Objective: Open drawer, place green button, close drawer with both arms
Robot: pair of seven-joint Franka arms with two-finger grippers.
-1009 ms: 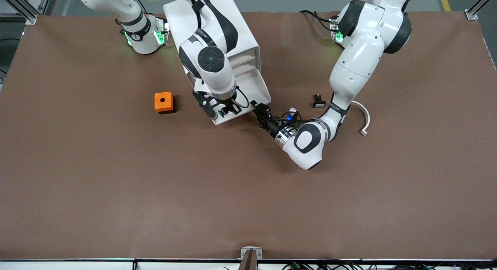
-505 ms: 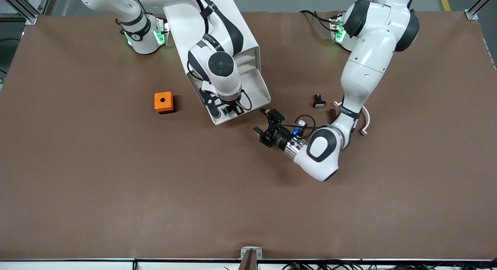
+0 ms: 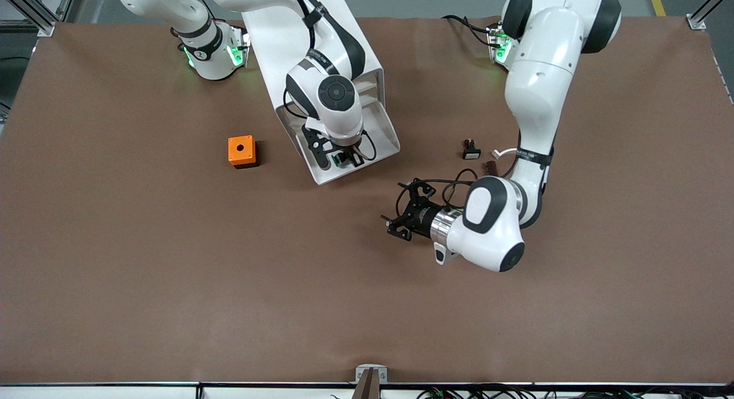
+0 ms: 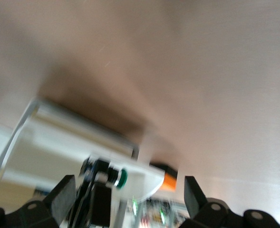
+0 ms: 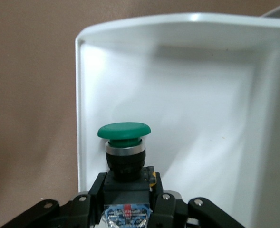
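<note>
The drawer (image 3: 383,136) stands pulled out of the white cabinet (image 3: 367,72); its white tray fills the right wrist view (image 5: 187,95). My right gripper (image 3: 337,159) is over the tray's front end, shut on the black body of the button (image 3: 342,156). Its green cap (image 5: 124,130) points out past the fingers (image 5: 94,192). My left gripper (image 3: 401,218) is open and empty over bare table, nearer the front camera than the drawer. The blurred left wrist view shows its fingers (image 4: 63,194) wide apart, with the drawer's front (image 4: 82,142) and the button (image 4: 122,177) farther off.
An orange box (image 3: 241,151) sits beside the cabinet toward the right arm's end. A black button with a white cap (image 3: 471,151), a small dark piece (image 3: 491,167) and a white curved part (image 3: 504,152) lie by the left arm's forearm.
My left gripper has drawn away from the drawer's front corner toward the front camera and now stands open. My right gripper has shifted slightly over the tray with the button.
</note>
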